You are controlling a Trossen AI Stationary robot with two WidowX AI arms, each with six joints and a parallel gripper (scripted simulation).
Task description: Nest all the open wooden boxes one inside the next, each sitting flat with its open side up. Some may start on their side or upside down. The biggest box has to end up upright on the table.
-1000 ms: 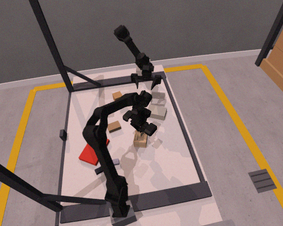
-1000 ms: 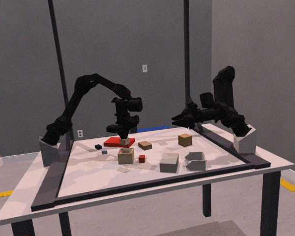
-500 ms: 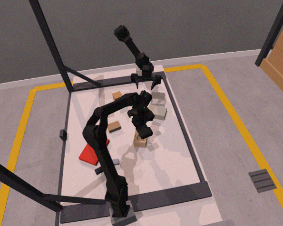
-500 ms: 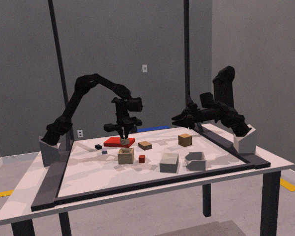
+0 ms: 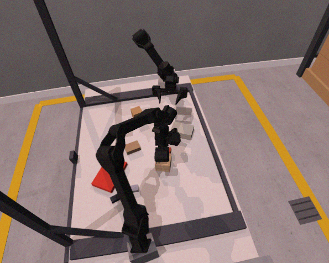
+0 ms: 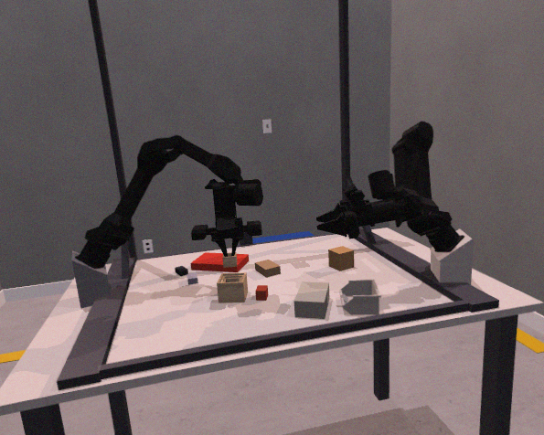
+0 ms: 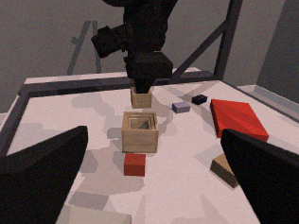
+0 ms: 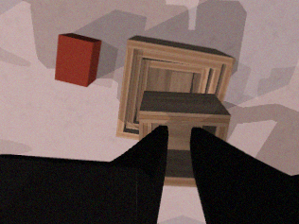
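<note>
White tabletop lay below; my right gripper pinched a small open wooden box near the upright, nested wooden boxes. My left gripper was spread wide.

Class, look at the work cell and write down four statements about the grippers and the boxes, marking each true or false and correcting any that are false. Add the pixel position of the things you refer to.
1. The right gripper [image 6: 229,255] [image 8: 178,135] is shut on a small wooden box [image 6: 229,261] [image 7: 141,99] [image 8: 184,104]. True.
2. The small wooden box already sits inside the nested wooden boxes [image 5: 162,167] [image 6: 231,293] [image 7: 139,140] [image 8: 122,89]. False: it is held above the table, outside them.
3. The nested wooden boxes stand with their open side up. True.
4. The left gripper [image 5: 167,102] [image 6: 319,223] is shut on the red cube [image 6: 261,292] [image 7: 134,165] [image 8: 76,61]. False: that gripper is open, and the cube rests on the table.
</note>
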